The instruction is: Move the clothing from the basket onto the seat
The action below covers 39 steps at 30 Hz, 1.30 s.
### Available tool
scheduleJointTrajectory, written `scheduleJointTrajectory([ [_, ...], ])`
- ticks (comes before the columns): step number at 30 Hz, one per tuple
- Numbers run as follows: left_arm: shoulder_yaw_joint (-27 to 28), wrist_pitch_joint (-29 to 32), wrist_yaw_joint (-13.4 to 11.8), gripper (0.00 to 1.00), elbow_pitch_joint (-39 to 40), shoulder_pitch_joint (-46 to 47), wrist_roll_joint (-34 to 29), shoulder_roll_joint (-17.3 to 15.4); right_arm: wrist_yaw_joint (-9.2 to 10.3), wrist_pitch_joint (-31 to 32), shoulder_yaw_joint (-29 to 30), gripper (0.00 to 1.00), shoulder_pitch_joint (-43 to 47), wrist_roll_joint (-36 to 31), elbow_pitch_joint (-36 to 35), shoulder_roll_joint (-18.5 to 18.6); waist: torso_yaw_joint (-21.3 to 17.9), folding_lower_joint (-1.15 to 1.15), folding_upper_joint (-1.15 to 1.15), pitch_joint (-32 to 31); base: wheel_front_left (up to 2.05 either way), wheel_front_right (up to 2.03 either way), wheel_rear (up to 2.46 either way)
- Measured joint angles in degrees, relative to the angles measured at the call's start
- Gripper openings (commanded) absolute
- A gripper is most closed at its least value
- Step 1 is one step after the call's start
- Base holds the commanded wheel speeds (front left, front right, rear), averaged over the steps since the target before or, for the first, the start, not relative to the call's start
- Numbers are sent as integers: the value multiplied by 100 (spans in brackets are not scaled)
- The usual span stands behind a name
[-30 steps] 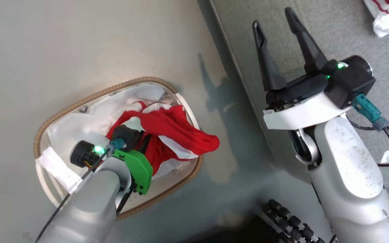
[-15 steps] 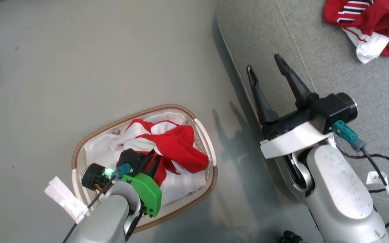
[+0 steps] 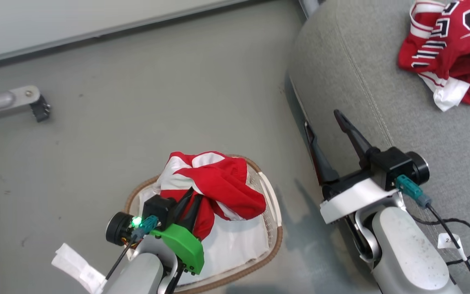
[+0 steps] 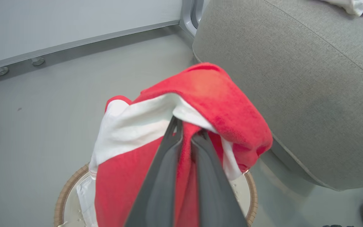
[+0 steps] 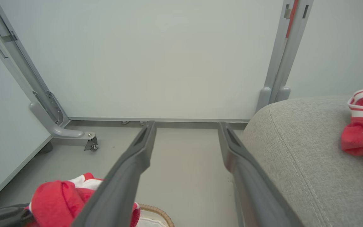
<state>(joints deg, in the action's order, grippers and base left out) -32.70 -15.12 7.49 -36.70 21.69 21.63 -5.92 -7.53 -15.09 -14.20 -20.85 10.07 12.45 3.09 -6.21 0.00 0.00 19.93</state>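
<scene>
The red garment (image 3: pixel 222 183), clamped by the left gripper (image 3: pixel 192 200) at lower centre, could be snagged on the basket (image 3: pixel 273 212) rim; the right gripper (image 3: pixel 322 118) is held apart.

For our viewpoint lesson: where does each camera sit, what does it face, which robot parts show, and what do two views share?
Head: high, facing down on basket and seat; left pincer and right pincer show.
Left wrist: along left pincer, shut on held garment.
Right wrist: along open right pincer, toward a wall.
Shared: held garment, seat.

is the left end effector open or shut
Shut: the left end effector pinches a fold of the red garment above the basket.
</scene>
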Motion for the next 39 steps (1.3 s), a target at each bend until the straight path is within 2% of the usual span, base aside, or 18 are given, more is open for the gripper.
scheduleJointTrajectory([
  [10,675,0,1,0,911,-456,-263,93,0,0,-29,100,415,-9,149,-2,318,0,0,-703,0,0,0],
  [18,1105,0,0,0,1552,-560,-358,137,0,0,-121,100,649,-9,255,-10,374,0,0,-1073,0,0,0],
  [31,1160,0,1,0,2464,-506,-397,209,0,0,-124,100,894,-48,415,-15,408,0,0,-1295,0,0,0],
  [39,1159,0,1,0,2571,-486,-397,241,0,0,-241,100,937,-55,245,-16,416,0,0,-1310,0,0,0],
])
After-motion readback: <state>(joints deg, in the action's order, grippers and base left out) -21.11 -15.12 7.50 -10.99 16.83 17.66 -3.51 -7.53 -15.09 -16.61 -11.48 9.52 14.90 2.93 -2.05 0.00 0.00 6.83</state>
